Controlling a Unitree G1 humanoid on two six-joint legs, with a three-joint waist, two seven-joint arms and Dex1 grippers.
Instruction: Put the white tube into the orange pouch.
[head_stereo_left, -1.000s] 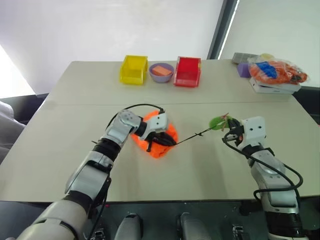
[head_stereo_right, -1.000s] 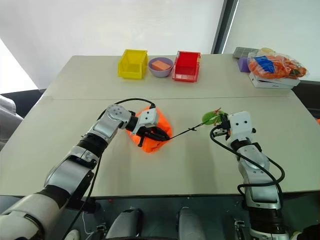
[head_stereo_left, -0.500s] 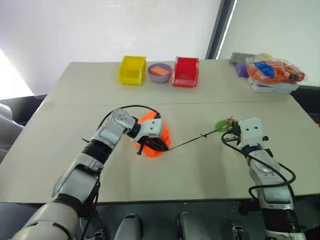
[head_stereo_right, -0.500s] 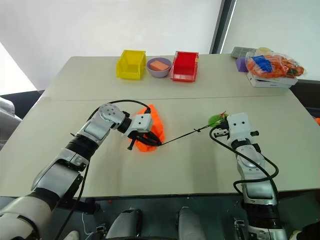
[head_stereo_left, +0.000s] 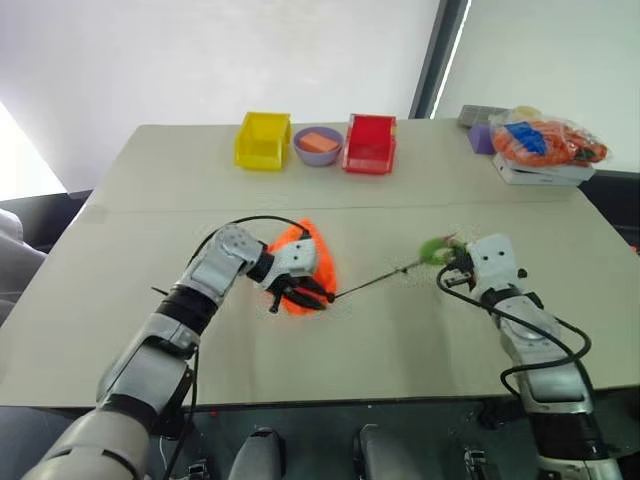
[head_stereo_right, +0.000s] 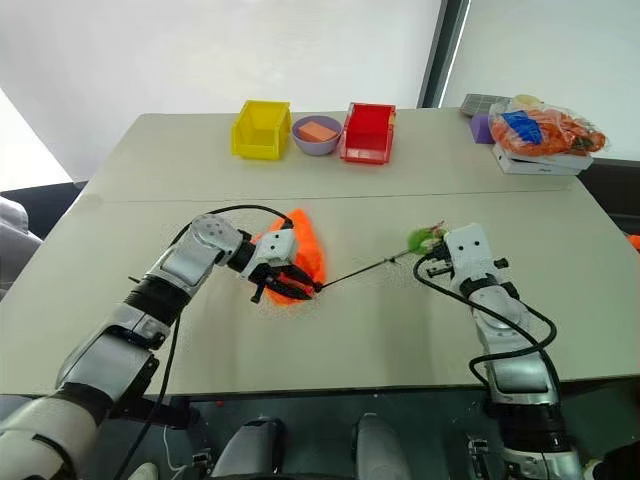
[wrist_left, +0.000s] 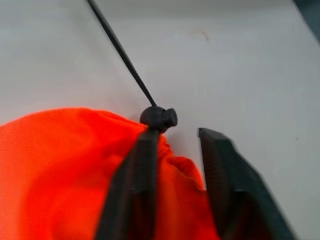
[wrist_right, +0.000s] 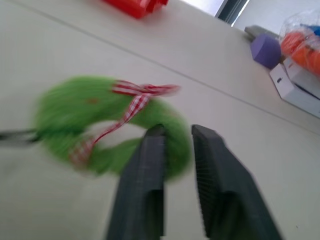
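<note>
Orange fabric, bunched into a small mound, marks the orange pouch (head_stereo_left: 304, 262), which is seen lying on the beige table (head_stereo_left: 120, 290) a little left of the middle, toward the near edge. From its gathered mouth a thin black cord (head_stereo_left: 372, 283) is stretched to the right, through a black cord stopper (wrist_left: 158, 117), and is ended by a green fuzzy ring (wrist_right: 107, 122) tied with a red-and-white checked ribbon (wrist_right: 131, 107).

The left gripper (wrist_left: 177, 150) is placed at the pouch's mouth, its two black fingers parted, with the puckered orange cloth seen between and under them; no firm hold on the cloth can be made out. The right gripper (wrist_right: 173, 134) is set just beside the green ring, its fingers standing slightly apart with a narrow gap; one fingertip is seen against the fuzz, but the ring is not clamped.

The white tube cannot be made out in any view.

Along the far edge a yellow bin (head_stereo_left: 264, 139), a purple bowl (head_stereo_left: 319, 145) and a red bin (head_stereo_left: 370, 143) are lined up; at the far right a clear bag of orange items (head_stereo_left: 548, 141) is set on a white box (head_stereo_left: 545, 174).
</note>
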